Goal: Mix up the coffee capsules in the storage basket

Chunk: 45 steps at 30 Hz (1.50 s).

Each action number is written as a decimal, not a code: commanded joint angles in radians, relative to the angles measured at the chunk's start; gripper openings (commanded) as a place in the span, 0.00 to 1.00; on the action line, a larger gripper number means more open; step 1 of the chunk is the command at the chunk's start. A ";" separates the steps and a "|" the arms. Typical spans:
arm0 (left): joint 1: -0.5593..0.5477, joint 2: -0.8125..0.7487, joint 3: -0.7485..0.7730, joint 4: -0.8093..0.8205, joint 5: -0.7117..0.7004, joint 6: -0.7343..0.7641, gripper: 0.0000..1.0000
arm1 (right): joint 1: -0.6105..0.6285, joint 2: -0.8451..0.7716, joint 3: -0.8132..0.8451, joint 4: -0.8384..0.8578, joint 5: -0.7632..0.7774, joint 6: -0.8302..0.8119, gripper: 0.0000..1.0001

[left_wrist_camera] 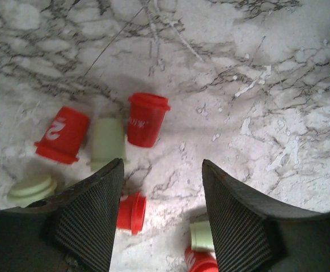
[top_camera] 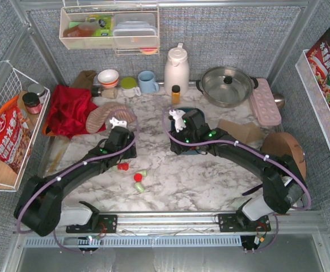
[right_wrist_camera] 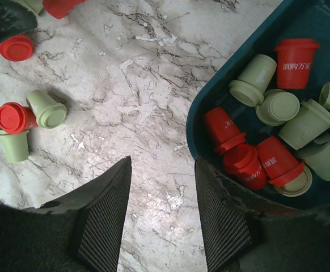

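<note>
Entry: mixing of coffee capsules (right_wrist_camera: 241,160) in storage basket (right_wrist_camera: 324,25). Step in hand, as judged: gathering strays before or during the mixing, since the basket already holds red and pale green pods jumbled together while a number lie outside it on the marble table (left_wrist_camera: 256,68). Location of basket: right half of the right wrist view, its dark teal rim curving from the top edge down toward the lower centre; in the overhead view it sits at centre frame, largely hidden beneath the right arm. Location of loose capsules (left_wrist_camera: 147,119): left-centre of the left wrist view, red and green pods lying close together, mostly on their sides; another small cluster shows at the left edge of the right wrist view. Left gripper (left_wrist_camera: 162,170): jaws apart with nothing clamped, marble showing between the fingers; one red pod (left_wrist_camera: 132,212) lies just beside the inner face of the left-of-frame finger, and a green and a red pod (left_wrist_camera: 202,235) lie at the bottom of the frame by the inner edge of the other finger, contact not discernible. Right gripper (right_wrist_camera: 163,170): jaws apart and empty, over bare marble just left of the basket rim, the pods inside lying to the right of its right-of-frame finger. Next move, as judged: the left gripper must centre on a single pod, descend, close without knocking its neighbours, then carry it toward the basket.
</note>
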 commanded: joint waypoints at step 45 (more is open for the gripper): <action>-0.158 -0.128 -0.289 0.870 0.409 0.482 0.28 | 0.003 -0.064 0.040 0.072 -0.236 0.215 0.72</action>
